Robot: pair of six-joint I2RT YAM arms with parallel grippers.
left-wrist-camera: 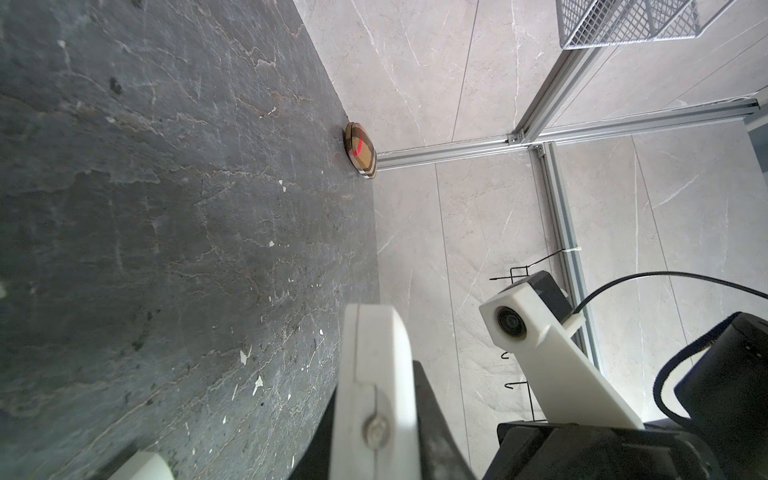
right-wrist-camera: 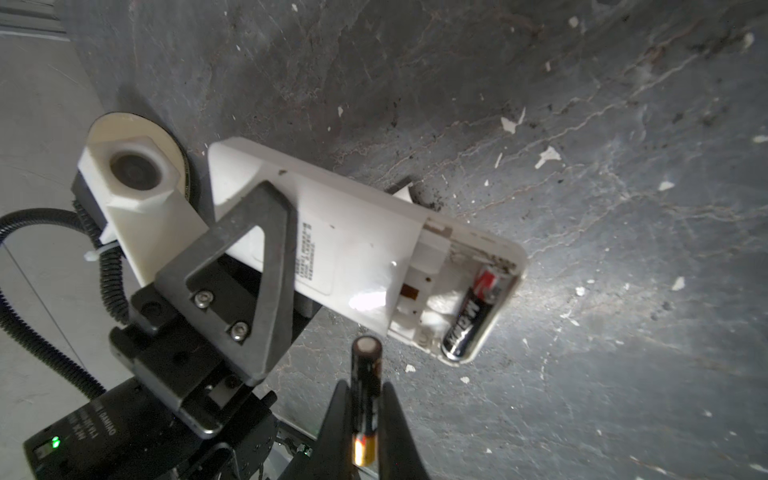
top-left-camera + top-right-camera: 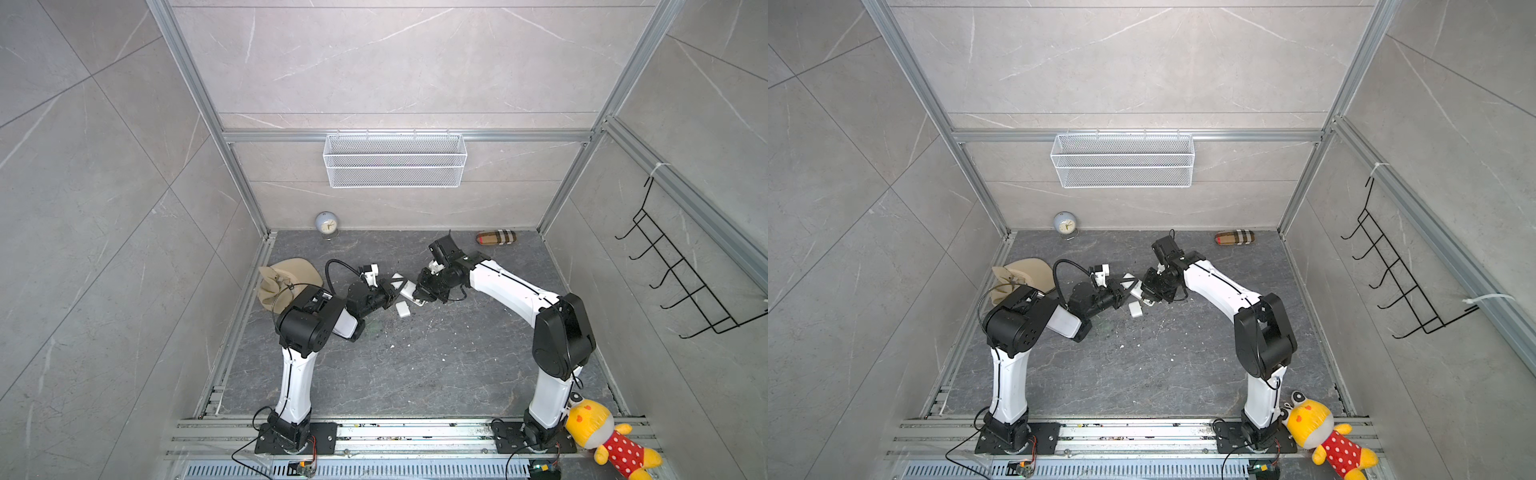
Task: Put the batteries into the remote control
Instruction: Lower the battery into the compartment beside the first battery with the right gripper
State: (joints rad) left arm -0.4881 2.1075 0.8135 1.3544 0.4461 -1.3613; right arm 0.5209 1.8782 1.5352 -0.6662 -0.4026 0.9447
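Front edge: aluminium rails [image 3: 415, 432], plush toy [image 3: 602, 436] at right. Mid worktop [image 3: 415, 374], dark slate strewn with white specks: left hand [image 3: 392, 291] clamped on remote [image 2: 353, 249], back up, compartment open, battery [image 2: 473, 316] seated inside. Right hand [image 2: 361, 399] pinching second battery [image 2: 365, 365] just beside compartment. Cover [image 3: 402, 309] flat on worktop near remote. Beyond: hat [image 3: 286, 278], clock [image 3: 326, 224], slipper [image 3: 496, 238] by grey tiled walls. Mounted above: mesh basket [image 3: 395, 160], hook rack [image 3: 681, 274].

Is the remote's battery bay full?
Half full: one battery lies in the open remote control; the second battery is outside, in the right hand.
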